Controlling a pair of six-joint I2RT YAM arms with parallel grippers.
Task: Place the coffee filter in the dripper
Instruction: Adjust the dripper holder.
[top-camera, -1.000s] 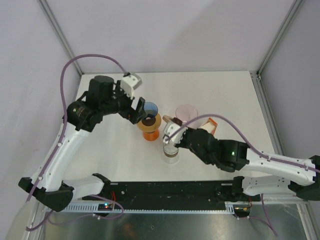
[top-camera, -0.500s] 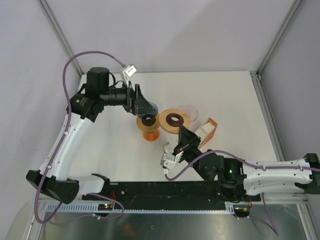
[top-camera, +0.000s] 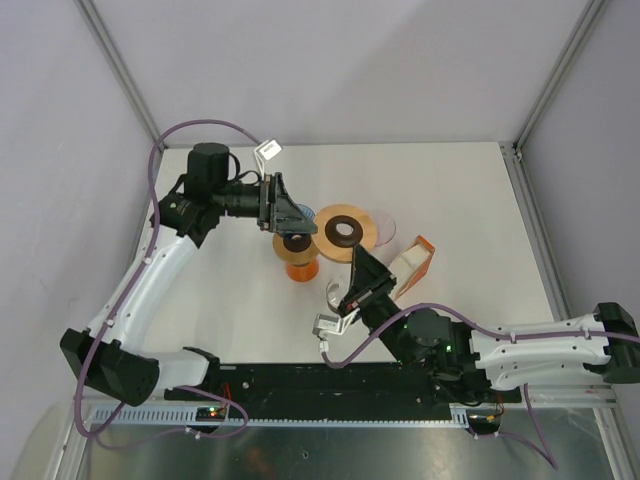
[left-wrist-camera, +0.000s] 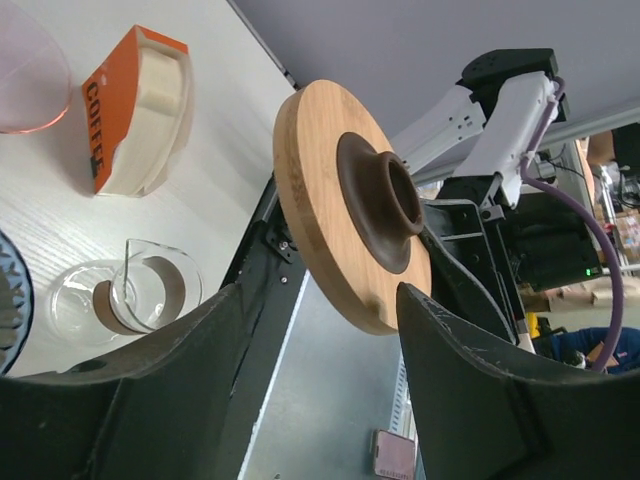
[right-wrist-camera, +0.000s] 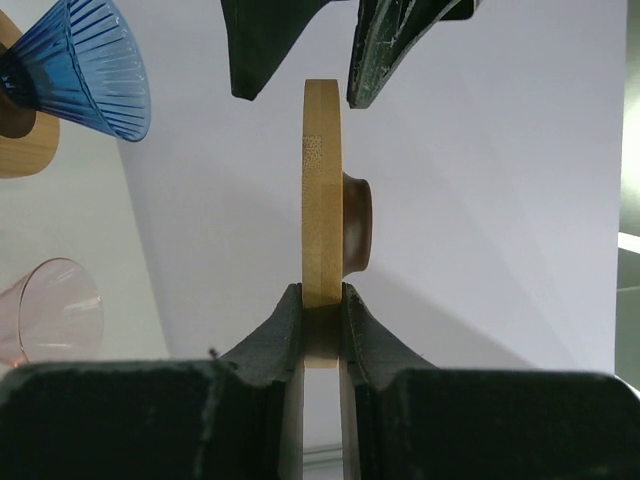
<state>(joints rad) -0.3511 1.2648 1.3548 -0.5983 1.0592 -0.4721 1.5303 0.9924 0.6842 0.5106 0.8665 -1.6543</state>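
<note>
R gripper (right-wrist-camera: 322, 300) is clamped on the lower rim of the round bamboo disc w/ dark brown centre collar (right-wrist-camera: 322, 190), holding it on edge in mid-air, prob. so the opposite rim stays free for a handover. L gripper (left-wrist-camera: 322, 300) has its jaws apart, one each side of that far rim, not gripping yet as far as I can tell. Task items look untouched: white paper coffee filters (left-wrist-camera: 160, 120) sit stacked in the orange "COFFEE" box (left-wrist-camera: 100, 110) on the white table (top-camera: 470, 200), apart from the blue ribbed dripper (right-wrist-camera: 85, 70) on its orange stand (top-camera: 300, 268), w/ a clear glass carafe (left-wrist-camera: 125, 300) between.
</note>
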